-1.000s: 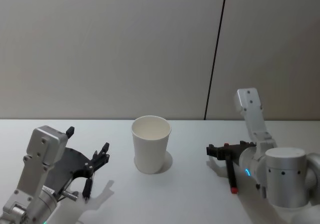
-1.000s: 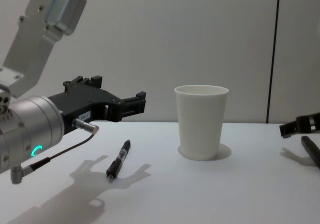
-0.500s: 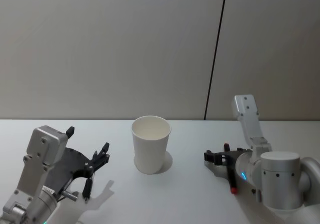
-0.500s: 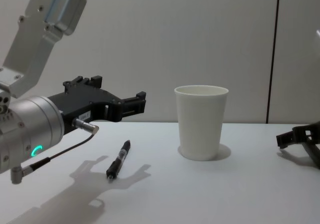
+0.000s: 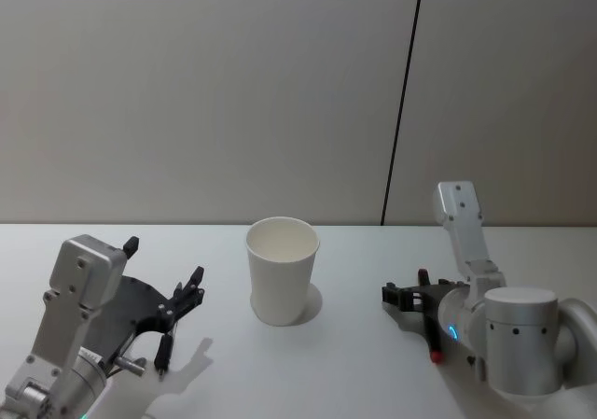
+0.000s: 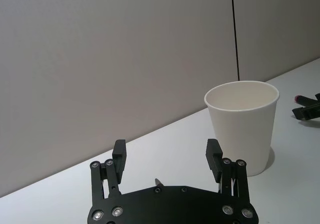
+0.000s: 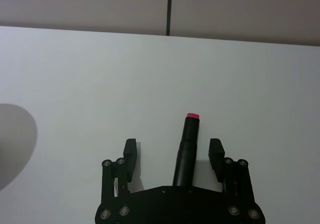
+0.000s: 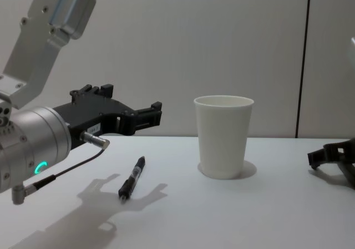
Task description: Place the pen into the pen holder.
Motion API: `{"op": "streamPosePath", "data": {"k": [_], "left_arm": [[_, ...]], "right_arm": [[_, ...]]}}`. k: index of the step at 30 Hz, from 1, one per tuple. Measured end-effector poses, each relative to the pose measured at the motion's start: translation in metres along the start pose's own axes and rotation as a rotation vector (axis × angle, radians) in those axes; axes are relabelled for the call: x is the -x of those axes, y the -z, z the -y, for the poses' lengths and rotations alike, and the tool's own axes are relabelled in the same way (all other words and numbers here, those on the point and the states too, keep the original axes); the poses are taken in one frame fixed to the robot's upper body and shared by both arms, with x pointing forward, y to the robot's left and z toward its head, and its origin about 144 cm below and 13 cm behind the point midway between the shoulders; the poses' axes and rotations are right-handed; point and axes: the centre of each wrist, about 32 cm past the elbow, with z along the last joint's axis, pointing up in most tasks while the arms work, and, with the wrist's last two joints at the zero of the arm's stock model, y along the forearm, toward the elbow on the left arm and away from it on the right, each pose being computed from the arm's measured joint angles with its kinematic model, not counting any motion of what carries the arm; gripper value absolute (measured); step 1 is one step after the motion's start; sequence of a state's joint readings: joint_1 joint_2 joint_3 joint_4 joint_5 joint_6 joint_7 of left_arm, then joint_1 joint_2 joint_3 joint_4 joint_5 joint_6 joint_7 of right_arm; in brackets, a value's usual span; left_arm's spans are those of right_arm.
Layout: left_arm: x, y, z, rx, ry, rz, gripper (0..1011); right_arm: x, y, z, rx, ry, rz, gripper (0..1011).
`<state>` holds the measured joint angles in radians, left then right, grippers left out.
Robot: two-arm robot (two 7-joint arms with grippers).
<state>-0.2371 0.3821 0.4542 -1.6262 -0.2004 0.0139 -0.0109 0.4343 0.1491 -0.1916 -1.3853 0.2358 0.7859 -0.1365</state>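
Left pincer [image 6: 166,151] hovers open above a black pen [image 8: 131,178] lying flat on the surface [image 5: 326,368]; pen holder [image 5: 282,270] stands upright at centre, apart from both pens; right pincer [image 7: 173,146] sits low over the surface, fingers spread either side of a red-tipped pen [image 7: 189,139], not clamped on it

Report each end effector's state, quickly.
Left end effector: open, holding nothing.
Right end effector: open, straddling the red-tipped pen, not gripping it.
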Motion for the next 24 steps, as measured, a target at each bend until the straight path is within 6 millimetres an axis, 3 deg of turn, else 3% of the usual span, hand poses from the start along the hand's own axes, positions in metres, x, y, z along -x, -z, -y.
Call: {"op": "streamPosePath", "data": {"k": [6,18,24], "left_arm": [[0.0000,0.0000,0.0000,0.000,0.000,0.000,1003],[0.0000,0.0000,0.0000,0.000,0.000,0.000,1003],[0.0000,0.0000,0.0000,0.000,0.000,0.000,1003]], "right_arm": [[-0.0001,0.0007,-0.0007,0.000,0.000,-0.002,788],[-0.0003,0.0018,-0.0015,0.002,0.001,-0.003,366],[-0.0005,0.0021,-0.0016,0.003,0.002,-0.003,243]]}}
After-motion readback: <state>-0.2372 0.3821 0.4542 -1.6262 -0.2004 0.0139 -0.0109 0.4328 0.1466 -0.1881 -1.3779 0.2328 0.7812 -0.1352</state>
